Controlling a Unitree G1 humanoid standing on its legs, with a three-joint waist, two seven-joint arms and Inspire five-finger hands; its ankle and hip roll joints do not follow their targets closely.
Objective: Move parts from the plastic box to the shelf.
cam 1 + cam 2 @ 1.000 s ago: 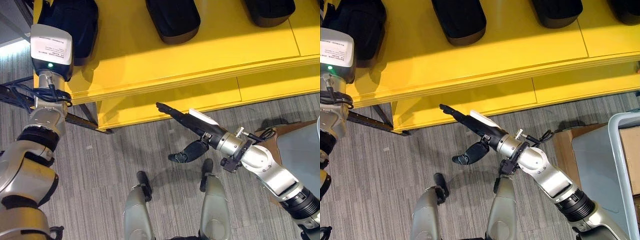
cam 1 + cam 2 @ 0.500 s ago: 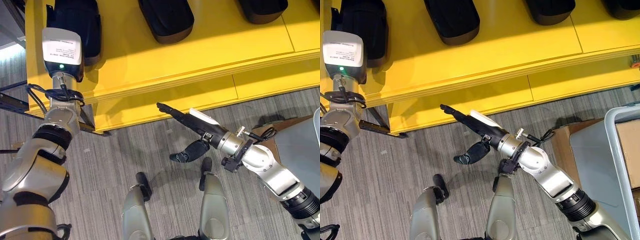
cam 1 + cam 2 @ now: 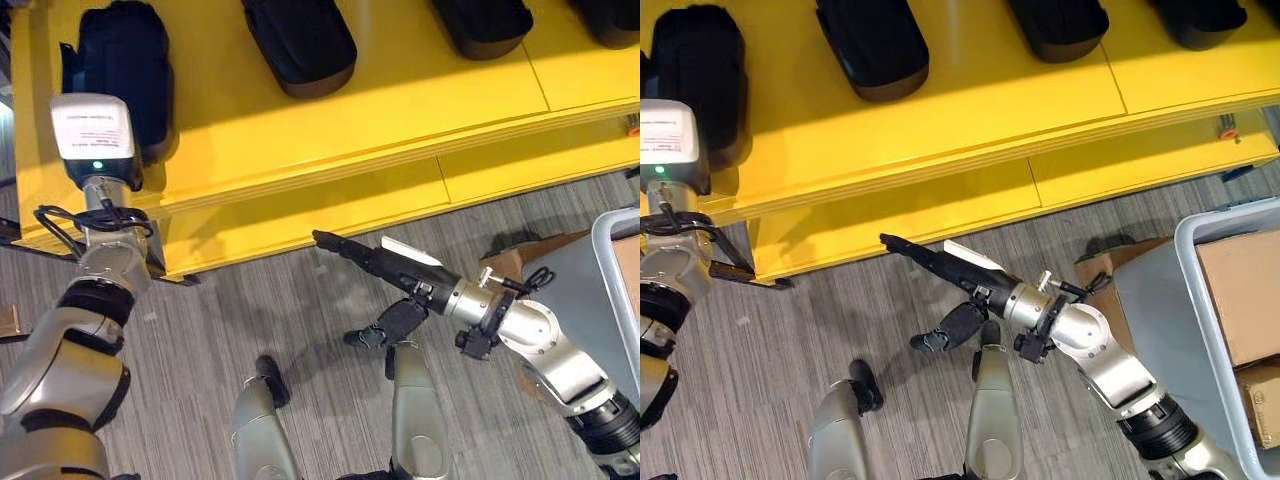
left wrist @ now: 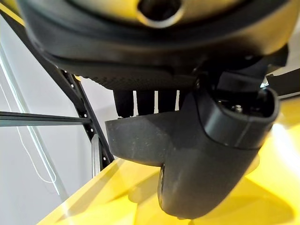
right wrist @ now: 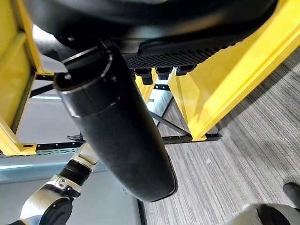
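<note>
Left hand fingers hidden behind black part.

I am looking at a yellow shelf with a smooth, painted, slightly glossy board face that is catching a bright band of light. The black parts lying on it are showing as matt moulded plastic. The floor is reading as grey, ribbed, rough-woven carpet. The plastic box is looking smooth and pale grey-blue, and the cartons inside it are plain brown matt cardboard.
</note>
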